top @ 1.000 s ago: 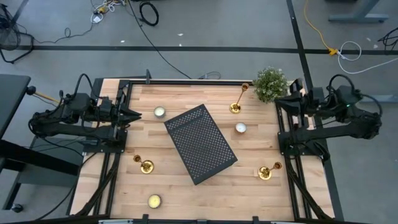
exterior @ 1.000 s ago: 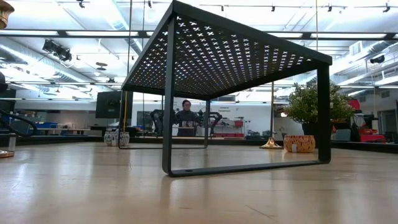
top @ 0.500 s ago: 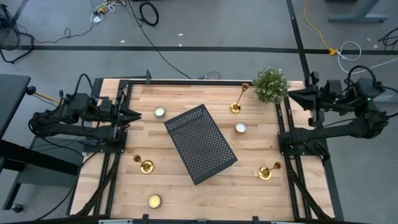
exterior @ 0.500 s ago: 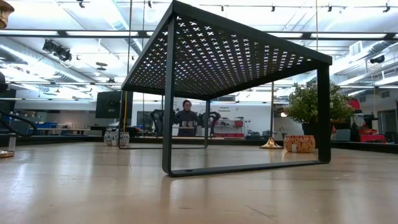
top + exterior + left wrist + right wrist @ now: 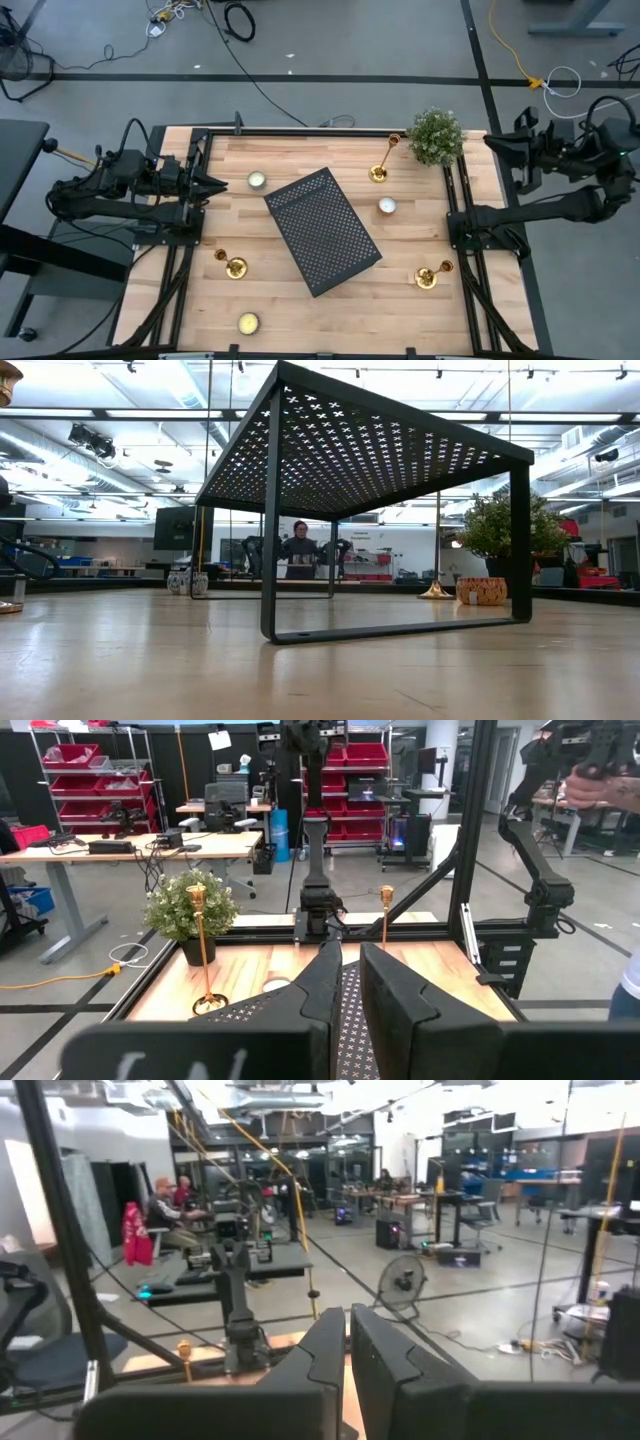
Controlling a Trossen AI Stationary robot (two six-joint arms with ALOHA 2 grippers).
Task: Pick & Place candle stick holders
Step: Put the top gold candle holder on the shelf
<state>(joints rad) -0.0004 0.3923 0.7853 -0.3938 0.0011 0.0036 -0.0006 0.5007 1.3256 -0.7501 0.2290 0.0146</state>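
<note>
Three gold candlestick holders stand upright on their round bases on the wooden table: one at the far right (image 5: 378, 172) next to the plant, one near left (image 5: 234, 266), one near right (image 5: 428, 277). My left gripper (image 5: 218, 184) is slightly open and empty at the table's left edge; its wrist view (image 5: 345, 982) looks across the table at two of the holders (image 5: 202, 942) (image 5: 385, 916). My right gripper (image 5: 490, 141) is shut and empty, raised beyond the table's right edge near the far corner; in its wrist view (image 5: 347, 1342) it looks out level over the room.
A black perforated metal stand (image 5: 322, 230) sits at the table's middle and fills the low view (image 5: 380, 460). Three round tealights lie on the table (image 5: 257, 180) (image 5: 387, 206) (image 5: 248, 323). A small potted plant (image 5: 435, 135) stands at the far right corner. People show in the room beyond.
My right gripper has risen and drawn back from the table's right edge, going outward to the right and toward the far side, empty all the while. The holders and the stand have stayed in place.
</note>
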